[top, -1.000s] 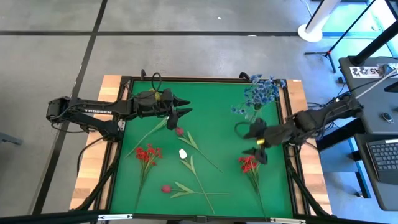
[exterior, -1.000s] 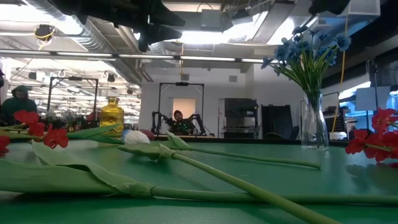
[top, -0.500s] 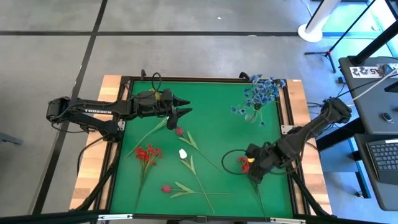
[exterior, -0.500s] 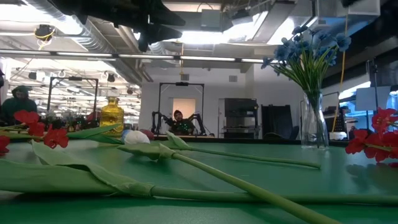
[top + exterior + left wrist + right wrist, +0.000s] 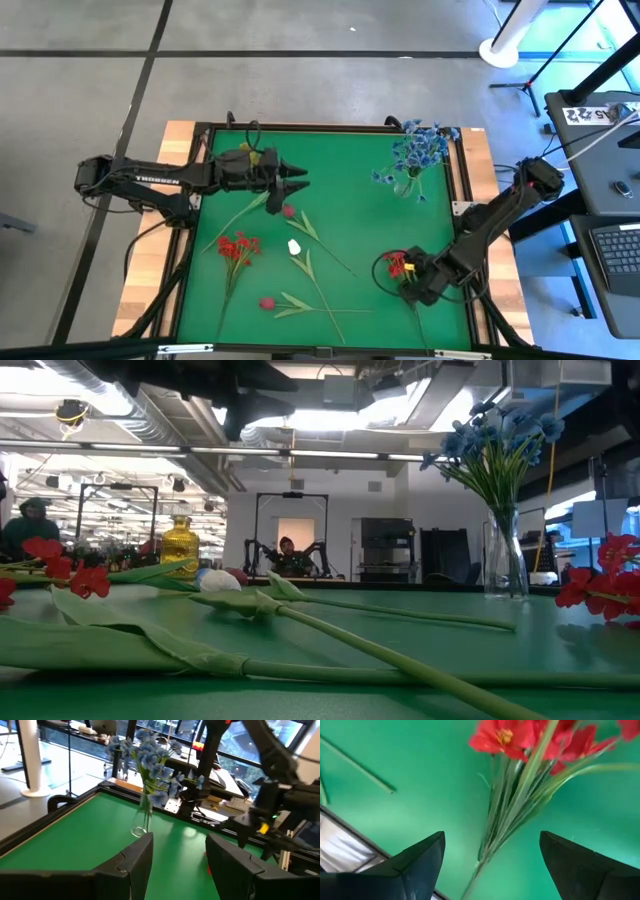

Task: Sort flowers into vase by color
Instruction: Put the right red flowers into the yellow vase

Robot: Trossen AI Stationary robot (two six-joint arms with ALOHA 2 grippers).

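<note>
Blue flowers stand in a clear glass vase [image 5: 408, 183] at the far right of the green table. On the right, a red flower [image 5: 399, 264] lies flat, its stem [image 5: 506, 822] running toward the near edge. My right gripper [image 5: 490, 865] hangs open above that stem, one finger on either side, pointing steeply down and touching nothing. My left gripper [image 5: 303, 174] hovers open and roughly level at the far left, facing the vase [image 5: 142, 815]. Another red flower [image 5: 238, 246], a white tulip bud [image 5: 294, 246] and dark red-pink buds [image 5: 267, 302] lie flat mid-table.
Loose green stems and leaves [image 5: 330, 630] cross the middle of the table. A raised dark frame [image 5: 463, 215] borders the mat. A golden vase [image 5: 180, 546] stands at the table's far left, and a person [image 5: 30, 525] shows in the room beyond. Open green mat lies between the vase and the red flower at the right.
My right gripper has swung from beside the vase toward the table's near edge and sunk, rolling and tipping to point steeply down over the right red flower's stem. It has stayed open. The flowers have kept their places.
</note>
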